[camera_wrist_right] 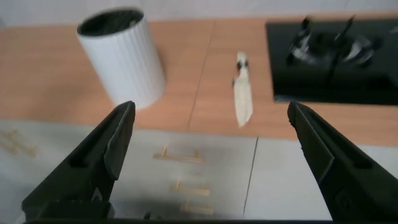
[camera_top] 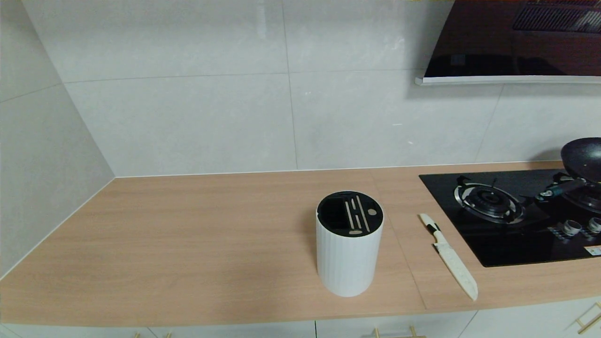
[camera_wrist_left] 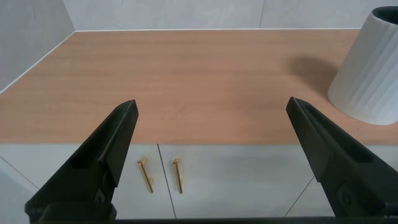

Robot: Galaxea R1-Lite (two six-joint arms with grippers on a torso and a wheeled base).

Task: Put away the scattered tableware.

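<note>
A white ribbed knife holder (camera_top: 349,244) with a black slotted top stands upright on the wooden counter (camera_top: 188,244). It shows too as the holder (camera_wrist_left: 372,68) and the holder (camera_wrist_right: 122,57) in the wrist views. A white knife (camera_top: 448,255) lies flat on the counter right of the holder, handle toward the wall, blade toward the front edge; the right wrist view has the knife (camera_wrist_right: 242,94). My left gripper (camera_wrist_left: 211,124) is open, held in front of the counter edge, left of the holder. My right gripper (camera_wrist_right: 210,124) is open, low before the cabinet fronts, empty.
A black gas hob (camera_top: 512,213) is set into the counter at the right, with a dark pan (camera_top: 582,159) on its far burner. Tiled walls close the back and left. White cabinet fronts with gold handles (camera_wrist_left: 160,175) lie under the counter. The counter's left half is bare wood.
</note>
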